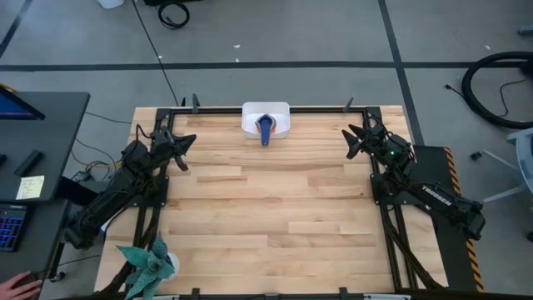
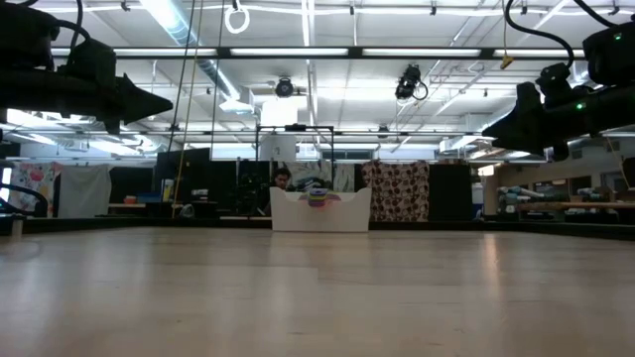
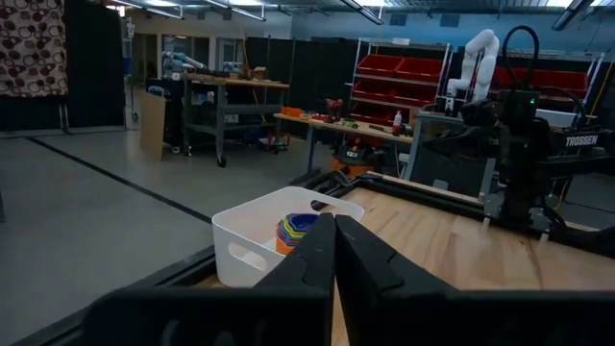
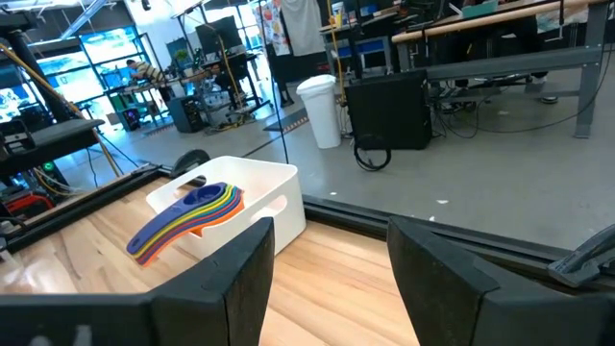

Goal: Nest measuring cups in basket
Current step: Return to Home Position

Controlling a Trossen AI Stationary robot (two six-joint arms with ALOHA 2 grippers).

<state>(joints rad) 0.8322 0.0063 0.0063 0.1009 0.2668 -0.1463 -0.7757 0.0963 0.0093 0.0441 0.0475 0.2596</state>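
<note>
Measuring cups (image 1: 265, 129), small bright plastic scoops nested in one stack with dark blue uppermost, lie in the white, shallow, rounded-rectangular plastic basket (image 1: 250, 112) at the middle of the far edge of the light wooden bench (image 1: 266, 217). From above, my left tool (image 1: 185, 150) hangs near the left edge and my right tool (image 1: 351, 142) near the right, both well apart from the basket. At bench height, both tools are raised clear of the surface. My left wrist view shows those fingers pressed together, empty. My right wrist view shows those fingers spread apart, empty.

Low view: measuring cups (image 2: 317, 196) mostly hidden behind basket (image 2: 342, 216) wall; colours indistinct
</note>
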